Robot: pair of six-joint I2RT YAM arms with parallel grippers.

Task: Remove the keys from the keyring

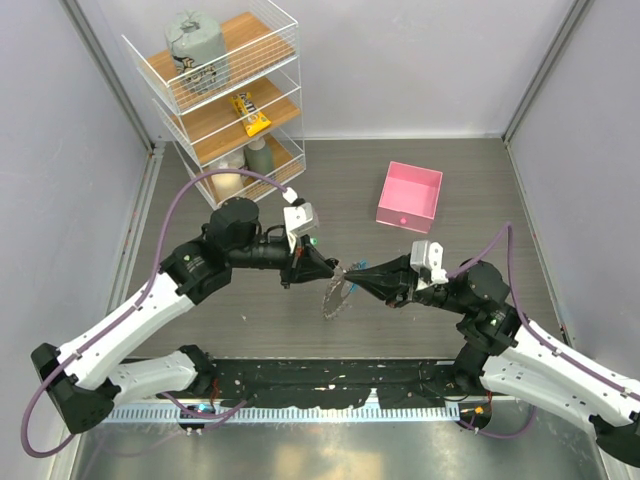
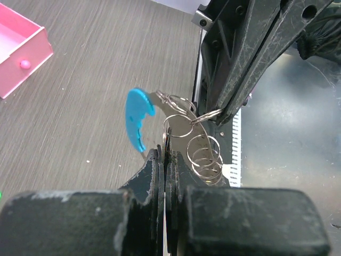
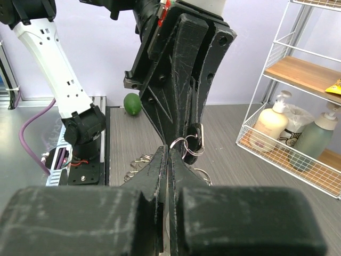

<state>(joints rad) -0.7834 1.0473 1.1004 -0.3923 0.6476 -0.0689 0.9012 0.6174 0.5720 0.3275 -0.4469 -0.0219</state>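
Observation:
The bunch of silver keys point(image 1: 335, 296) hangs in the air between my two gripper tips, above the grey table. My left gripper point(image 1: 334, 268) is shut on the keyring point(image 2: 166, 134), right beside its bright blue band point(image 2: 137, 117). Several silver wire rings point(image 2: 205, 158) dangle next to its jaws. My right gripper point(image 1: 353, 273) comes in tip to tip and is shut on a small silver ring point(image 2: 205, 116), which also shows in the right wrist view point(image 3: 183, 145). A small black tag point(image 3: 196, 138) hangs there. A few key teeth point(image 3: 136, 169) show below.
A pink open box point(image 1: 410, 196) sits on the table beyond the grippers and shows in the left wrist view point(image 2: 18, 58). A white wire shelf point(image 1: 225, 90) with bottles point(image 3: 272, 124) stands at the back left. A green ball point(image 3: 132, 104) lies by the left arm's base.

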